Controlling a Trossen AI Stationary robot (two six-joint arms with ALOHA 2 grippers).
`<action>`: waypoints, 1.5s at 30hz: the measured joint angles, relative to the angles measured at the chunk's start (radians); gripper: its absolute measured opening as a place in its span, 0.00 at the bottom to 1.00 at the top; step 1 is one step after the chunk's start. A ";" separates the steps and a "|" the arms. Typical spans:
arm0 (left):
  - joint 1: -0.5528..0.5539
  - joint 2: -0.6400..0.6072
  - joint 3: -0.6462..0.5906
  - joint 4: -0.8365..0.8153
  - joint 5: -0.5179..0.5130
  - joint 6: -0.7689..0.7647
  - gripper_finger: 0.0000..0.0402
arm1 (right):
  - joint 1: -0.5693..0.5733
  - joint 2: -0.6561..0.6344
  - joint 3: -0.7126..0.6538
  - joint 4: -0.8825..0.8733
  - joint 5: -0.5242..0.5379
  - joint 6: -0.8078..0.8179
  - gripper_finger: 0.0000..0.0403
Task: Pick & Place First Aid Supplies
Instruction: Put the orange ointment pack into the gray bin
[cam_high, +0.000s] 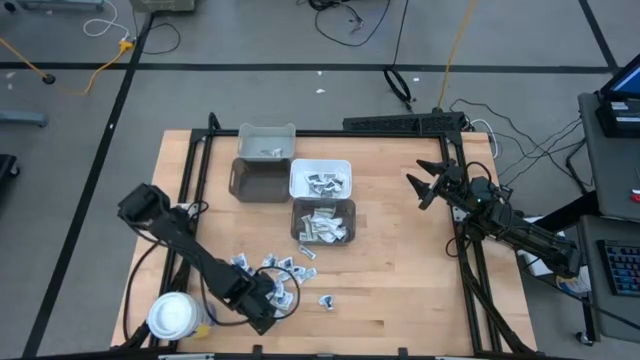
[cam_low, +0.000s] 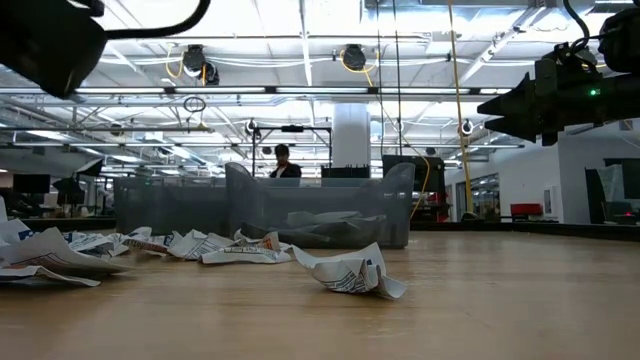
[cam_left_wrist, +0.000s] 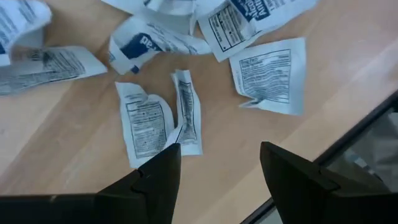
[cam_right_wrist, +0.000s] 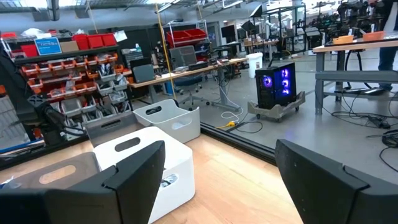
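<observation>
A wooden table (cam_high: 400, 290) carries four bins (cam_high: 321, 222), a white-lidded jar (cam_high: 172, 316), and loose paper packets (cam_high: 268, 272) scattered near its front edge.

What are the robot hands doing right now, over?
Left hand open, low over loose packets, nothing held. Right hand open, waiting beside the bins. Jar near left arm, not blocking.
</observation>
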 joint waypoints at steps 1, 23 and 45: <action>0.000 0.006 0.000 0.001 -0.002 0.000 0.56 | 0.000 0.000 0.000 0.000 0.000 0.000 0.74; 0.010 0.045 -0.006 0.008 -0.047 0.055 0.56 | 0.000 0.000 0.000 0.000 0.000 0.000 0.74; 0.027 0.104 0.008 0.053 0.017 0.074 0.51 | 0.000 0.000 0.000 0.000 0.000 0.000 0.74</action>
